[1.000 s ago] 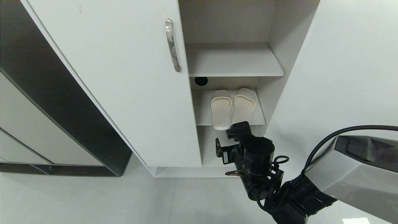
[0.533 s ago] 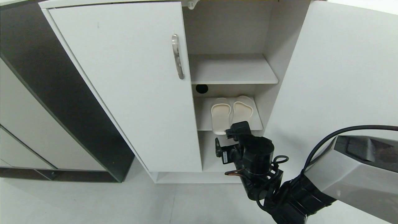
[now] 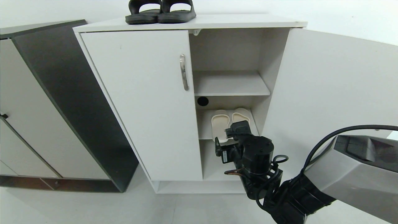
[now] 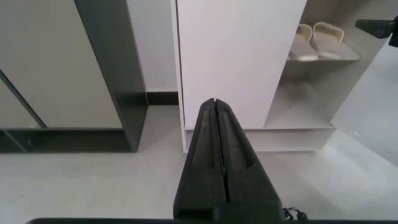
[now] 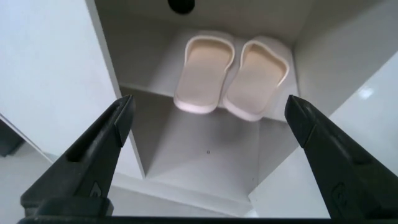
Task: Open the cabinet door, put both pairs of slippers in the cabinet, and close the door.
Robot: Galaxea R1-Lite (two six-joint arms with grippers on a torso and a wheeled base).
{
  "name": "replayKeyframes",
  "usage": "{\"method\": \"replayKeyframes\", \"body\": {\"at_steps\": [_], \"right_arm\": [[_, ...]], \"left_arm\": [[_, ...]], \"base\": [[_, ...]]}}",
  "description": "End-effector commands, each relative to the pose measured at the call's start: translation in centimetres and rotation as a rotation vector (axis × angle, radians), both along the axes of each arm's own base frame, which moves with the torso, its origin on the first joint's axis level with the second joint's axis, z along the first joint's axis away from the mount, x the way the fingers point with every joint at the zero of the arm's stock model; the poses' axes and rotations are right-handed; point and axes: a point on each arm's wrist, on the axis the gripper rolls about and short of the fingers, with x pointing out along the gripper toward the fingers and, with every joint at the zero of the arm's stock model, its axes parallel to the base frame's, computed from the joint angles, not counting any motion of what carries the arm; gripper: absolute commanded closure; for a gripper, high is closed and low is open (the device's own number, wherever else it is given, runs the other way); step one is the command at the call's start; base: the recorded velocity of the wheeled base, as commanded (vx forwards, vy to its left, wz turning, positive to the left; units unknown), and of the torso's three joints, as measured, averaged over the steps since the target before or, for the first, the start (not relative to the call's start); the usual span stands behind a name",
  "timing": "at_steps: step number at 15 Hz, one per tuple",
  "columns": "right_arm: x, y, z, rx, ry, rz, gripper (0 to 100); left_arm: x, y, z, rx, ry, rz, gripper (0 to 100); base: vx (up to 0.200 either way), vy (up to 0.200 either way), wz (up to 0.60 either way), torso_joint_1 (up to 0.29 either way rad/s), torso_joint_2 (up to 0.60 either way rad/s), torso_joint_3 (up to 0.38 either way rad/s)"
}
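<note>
Standing on grey floor (image 3: 93, 208), white cabinet (image 3: 140, 102) faces right pincer (image 5: 209, 109) spread apart, left pincer (image 4: 214, 104) together.

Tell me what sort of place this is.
Probably a home entryway, or a mock-up of one: a white shoe cabinet stands open on a plain floor, with cream slippers on its middle shelf and black slippers on top.

Black slippers (image 3: 160, 12) atop the cabinet (image 3: 140, 102) are cut off by the head view's upper edge, while the near ends of the cream slippers (image 3: 221, 123) inside lie partly hidden behind the right claw (image 3: 237, 130).
</note>
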Motion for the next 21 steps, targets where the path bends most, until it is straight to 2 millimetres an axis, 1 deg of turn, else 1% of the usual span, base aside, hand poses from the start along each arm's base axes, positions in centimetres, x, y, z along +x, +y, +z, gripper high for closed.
{"method": "replayKeyframes", "body": {"at_steps": [1,7,10,11,12,13,16,21], "right_arm": [[0.1,0.0,-0.1,-0.001,0.001,-0.004,0],[0.0,-0.2,0.1,0.016,-0.011,-0.008,0],[-1.1,-1.2,0.3,-0.012,0.006,0.018,0],[-1.2,-1.3,0.3,-0.019,0.007,0.030,0],[-1.2,-1.3,0.1,-0.024,0.011,0.038,0],[-1.6,-1.6,-0.7,-0.049,0.037,0.096,0],[-2.1,-2.2,-1.8,-0.087,0.075,0.150,0],[-2.3,-2.4,-2.1,-0.108,0.077,0.178,0]], "left_arm": [[0.0,0.0,0.0,-0.001,0.002,0.000,100],[0.0,0.0,0.0,0.013,0.002,0.005,100],[0.0,0.0,0.0,0.022,0.002,0.002,100],[0.0,0.0,0.0,0.022,0.002,0.004,100],[0.0,0.0,0.0,0.019,0.002,0.002,100],[0.0,0.0,0.0,0.017,0.002,0.002,100],[0.0,0.0,0.0,0.013,0.002,0.002,100],[0.0,0.0,0.0,0.013,0.002,0.002,100]], "base": [[0.000,0.000,0.00,-0.007,0.00,0.203],[0.000,0.000,0.00,0.005,0.00,0.174],[0.000,0.000,0.00,0.004,0.00,0.017],[0.000,0.000,0.00,0.000,0.00,0.000],[0.000,0.000,0.00,0.000,0.00,0.000],[0.000,0.000,0.00,0.000,0.00,0.000],[0.000,0.200,0.00,0.004,0.00,0.007],[0.000,0.200,0.00,0.004,0.00,0.001]]}}
